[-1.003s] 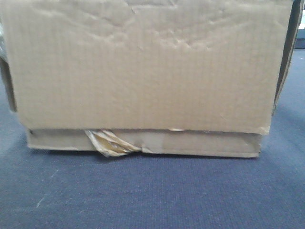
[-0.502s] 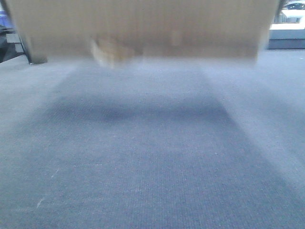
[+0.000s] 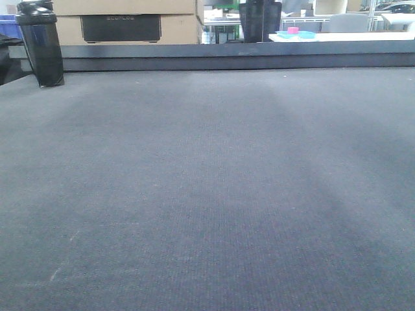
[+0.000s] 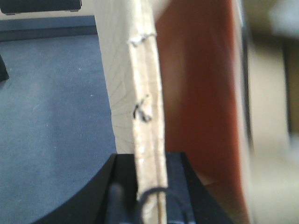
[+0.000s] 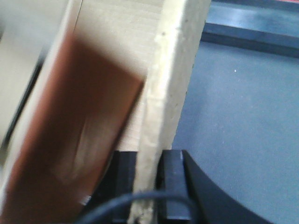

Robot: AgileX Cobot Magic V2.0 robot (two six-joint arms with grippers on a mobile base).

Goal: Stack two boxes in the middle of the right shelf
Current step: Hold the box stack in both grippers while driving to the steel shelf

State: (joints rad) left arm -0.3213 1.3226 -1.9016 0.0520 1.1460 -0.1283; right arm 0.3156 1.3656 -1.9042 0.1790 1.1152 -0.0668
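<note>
Above the worktop (image 3: 207, 194): no box is seen in the front view.
Left gripper (image 4: 150, 168): clamped on an upright box wall (image 4: 145, 84), whose edge runs straight ahead.
Right gripper (image 5: 148, 163): clamped likewise on a second wall (image 5: 170, 70).
Shelf: not shown.

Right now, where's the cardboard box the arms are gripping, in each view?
Front-facing: not in it.
Left wrist: box wall edge-on at centre, clamped between left gripper jaws.
Right wrist: box wall at centre, clamped between right gripper jaws.
Shared landmark: grey mat, in all three.
</note>
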